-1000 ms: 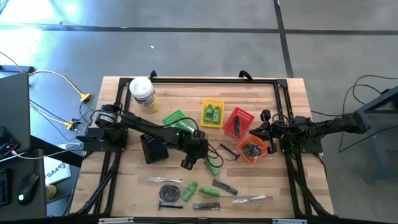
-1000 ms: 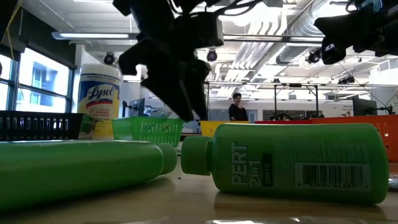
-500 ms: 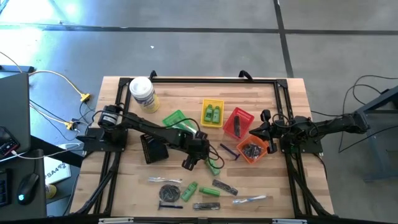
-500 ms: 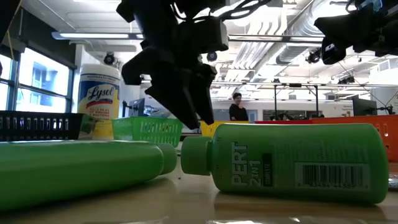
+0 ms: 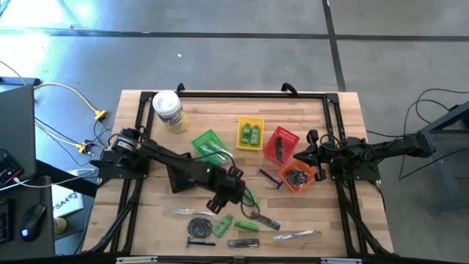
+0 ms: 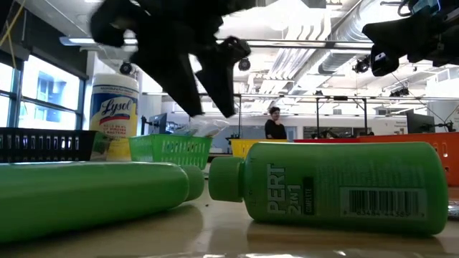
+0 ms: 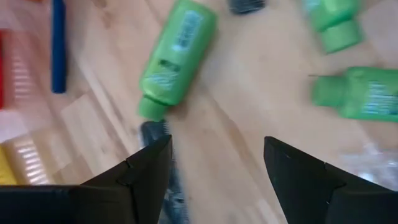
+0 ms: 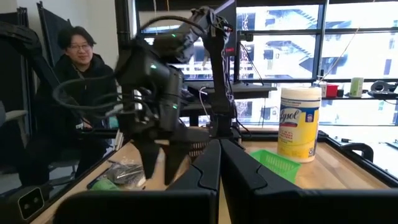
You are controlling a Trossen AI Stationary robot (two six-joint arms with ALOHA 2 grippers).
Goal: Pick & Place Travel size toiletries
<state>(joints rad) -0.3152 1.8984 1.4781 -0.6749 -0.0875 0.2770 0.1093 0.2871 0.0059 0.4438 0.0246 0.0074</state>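
Observation:
Several toiletries lie on the wood near the table's near edge: green bottles [image 5: 223, 222] [image 5: 248, 226] [image 6: 344, 186], a dark comb [image 5: 264, 220], a grey disc [image 5: 198, 227] and clear-wrapped pieces [image 5: 194, 213]. A purple-handled razor [image 5: 271, 178] lies further in. My left gripper [image 5: 218, 204] [image 7: 216, 142] hangs open above them. Its wrist view shows a green bottle [image 7: 177, 59] lying flat beyond the fingertips and a dark comb [image 7: 155, 134] beside one finger. My right gripper [image 5: 311, 150] [image 8: 219, 162] waits shut over the red and orange baskets.
Small baskets stand mid-table: green [image 5: 209, 143], yellow [image 5: 250, 132] holding two green bottles, red [image 5: 282, 143], orange [image 5: 299, 176] and black [image 5: 179, 174]. A white-lidded Lysol jar [image 5: 168, 110] stands at the far left. A person [image 8: 81, 93] sits beyond the table.
My left gripper has moved toward the table's near edge and slightly left, from beside the green basket to above the loose toiletries. It shows blurred in the low view. The right arm has kept still.

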